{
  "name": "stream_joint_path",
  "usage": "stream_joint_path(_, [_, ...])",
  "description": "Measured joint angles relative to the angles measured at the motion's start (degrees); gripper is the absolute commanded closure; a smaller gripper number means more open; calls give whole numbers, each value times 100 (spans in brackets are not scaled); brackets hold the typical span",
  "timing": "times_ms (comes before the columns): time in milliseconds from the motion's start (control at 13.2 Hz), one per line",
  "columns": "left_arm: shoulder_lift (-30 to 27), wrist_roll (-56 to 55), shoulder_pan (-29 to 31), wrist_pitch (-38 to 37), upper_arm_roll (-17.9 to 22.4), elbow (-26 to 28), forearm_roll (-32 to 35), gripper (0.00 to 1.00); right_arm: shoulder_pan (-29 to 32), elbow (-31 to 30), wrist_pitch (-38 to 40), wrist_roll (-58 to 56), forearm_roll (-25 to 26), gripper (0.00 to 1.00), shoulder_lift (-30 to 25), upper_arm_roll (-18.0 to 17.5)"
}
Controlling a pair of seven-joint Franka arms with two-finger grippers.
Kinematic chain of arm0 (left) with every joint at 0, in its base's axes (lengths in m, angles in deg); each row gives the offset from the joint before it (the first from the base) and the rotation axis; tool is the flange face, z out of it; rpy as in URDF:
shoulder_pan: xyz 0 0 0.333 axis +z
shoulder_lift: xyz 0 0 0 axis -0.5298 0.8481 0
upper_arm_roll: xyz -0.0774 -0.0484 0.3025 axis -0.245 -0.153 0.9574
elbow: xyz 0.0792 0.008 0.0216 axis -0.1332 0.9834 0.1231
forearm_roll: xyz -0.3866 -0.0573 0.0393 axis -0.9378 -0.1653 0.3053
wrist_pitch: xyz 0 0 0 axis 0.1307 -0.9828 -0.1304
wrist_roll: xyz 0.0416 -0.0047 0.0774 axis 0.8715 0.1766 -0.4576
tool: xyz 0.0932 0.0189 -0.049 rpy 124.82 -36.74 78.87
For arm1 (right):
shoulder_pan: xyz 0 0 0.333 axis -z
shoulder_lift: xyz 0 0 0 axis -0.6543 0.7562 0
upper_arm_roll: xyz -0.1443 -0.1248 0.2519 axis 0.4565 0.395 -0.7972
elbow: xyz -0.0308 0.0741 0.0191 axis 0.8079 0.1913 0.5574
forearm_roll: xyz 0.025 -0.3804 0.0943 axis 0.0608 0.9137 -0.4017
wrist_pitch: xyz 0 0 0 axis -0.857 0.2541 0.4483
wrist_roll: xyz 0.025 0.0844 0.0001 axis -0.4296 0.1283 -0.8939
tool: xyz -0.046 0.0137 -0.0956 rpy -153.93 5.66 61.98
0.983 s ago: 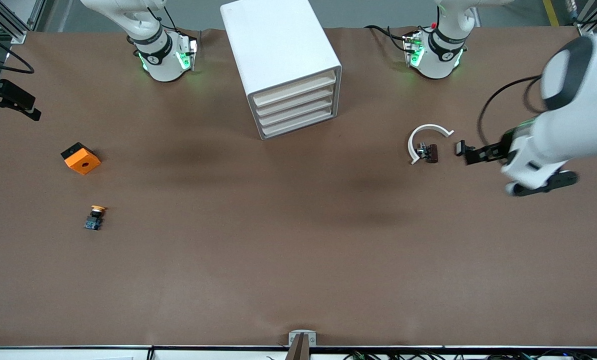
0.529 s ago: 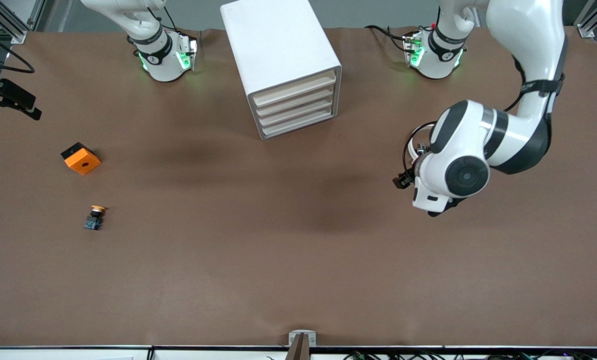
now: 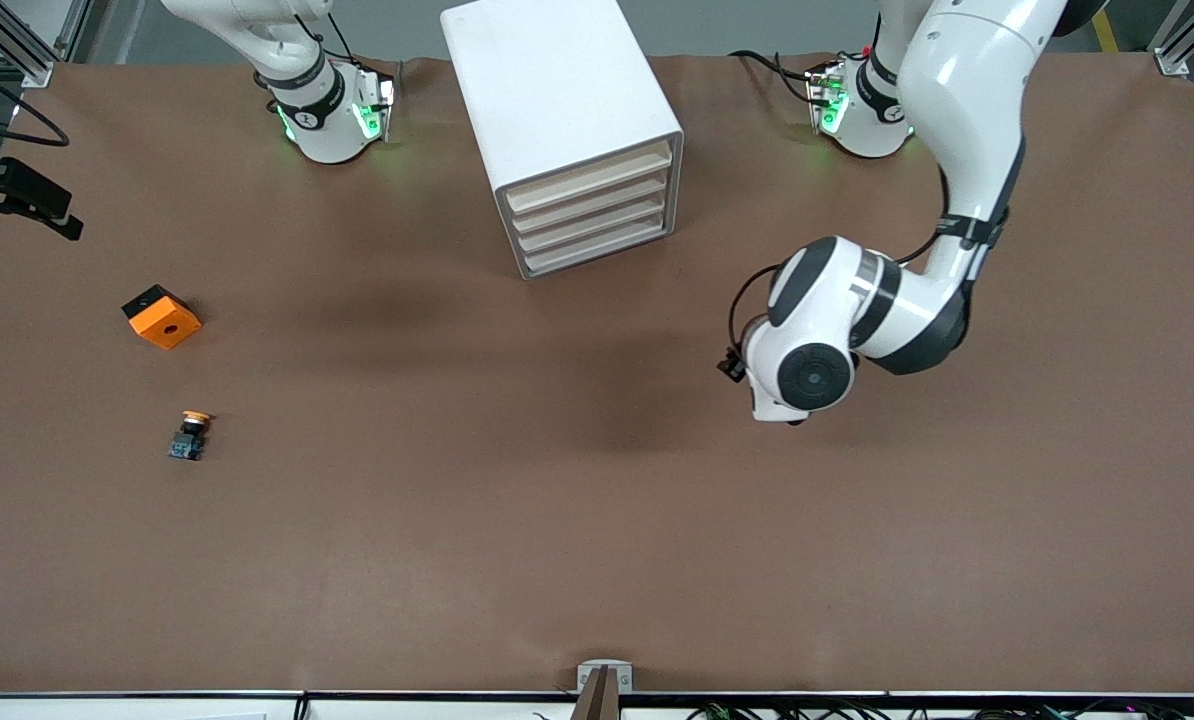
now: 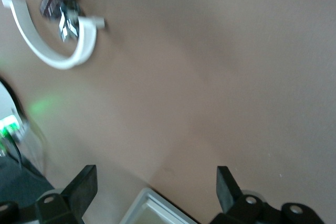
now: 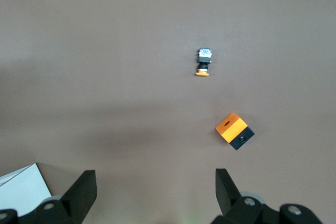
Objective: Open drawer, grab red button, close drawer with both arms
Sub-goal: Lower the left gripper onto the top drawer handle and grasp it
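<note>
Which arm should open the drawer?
Probably left. The left gripper, open, hangs over the table close to the cabinet's shut drawers; the right gripper, open, sits high, at the left edge of the front view.

Robotics lab, 2 white arms (image 3: 967,120) bolted to brown table (image 3: 557,520), aluminium framing (image 3: 17,40)

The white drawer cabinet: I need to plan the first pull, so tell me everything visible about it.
The cabinet is a glossy white box, plastic by its look, standing upright on the brown table between the two arm bases. It is turned askew, its front angled toward the left arm's end. That front holds four shallow cream drawers stacked one above another, all shut. No handles can be made out. Nothing touches it except the table.
</note>
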Motion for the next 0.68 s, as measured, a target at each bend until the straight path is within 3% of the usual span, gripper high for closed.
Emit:
stream_joint_path(378, [316, -1676, -578, 8, -5, -137, -181, 0, 0, 0, 0, 0, 0, 0, 0, -1])
stream_joint_path(680, [323, -2205, -829, 8, -6, -172, -465, 0, 0, 0, 0, 0, 0, 0, 0, -1])
